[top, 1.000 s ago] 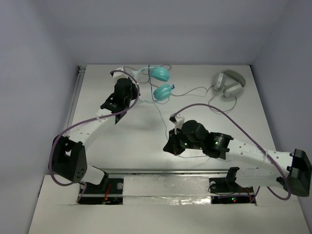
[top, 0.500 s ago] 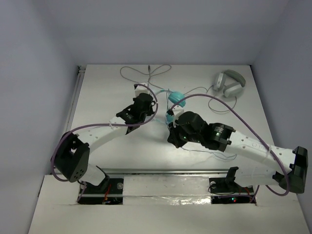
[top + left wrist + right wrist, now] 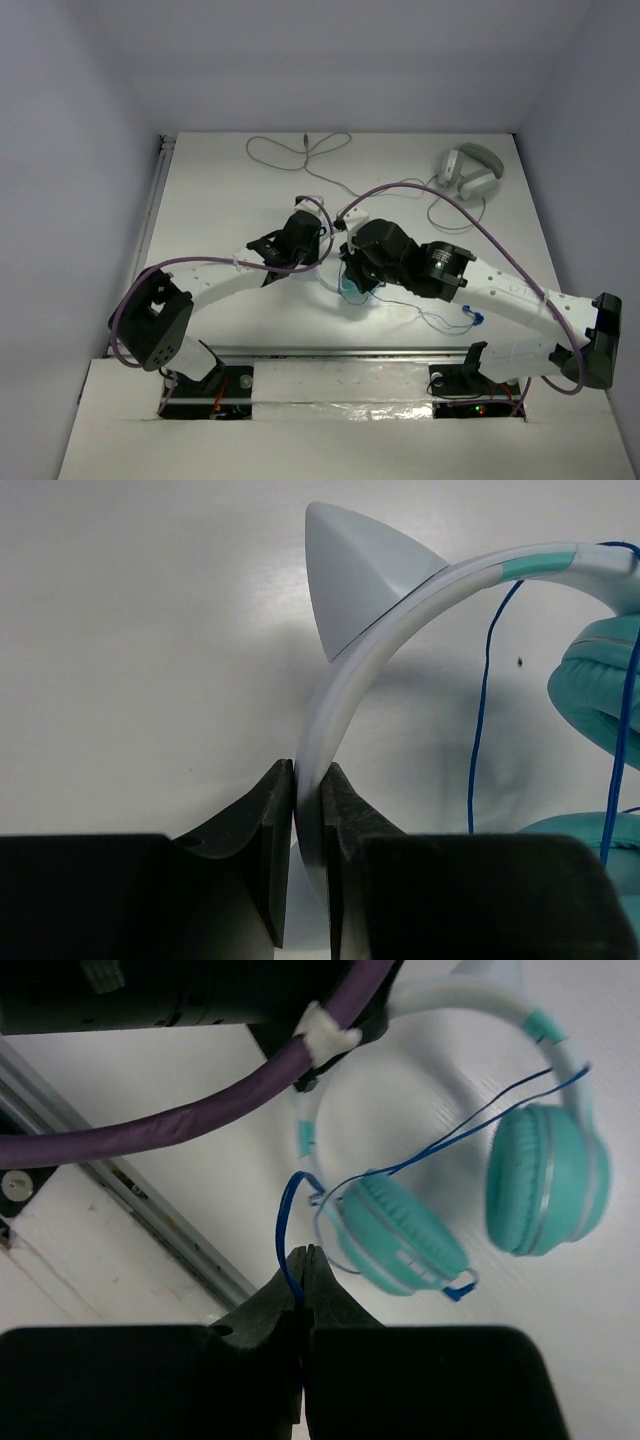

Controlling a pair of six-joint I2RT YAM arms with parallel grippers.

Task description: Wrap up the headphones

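L gripper (image 3: 307,785) clamps headphones (image 3: 405,1235) at headband (image 3: 335,685); R gripper (image 3: 303,1263) pinches blue cable (image 3: 283,1230); arms angled inward.

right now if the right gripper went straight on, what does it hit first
Probably the headphones' pale headband, just beyond the blue cable that the right gripper is shut on; the near teal ear cup sits slightly right of that line. Depth is unclear.
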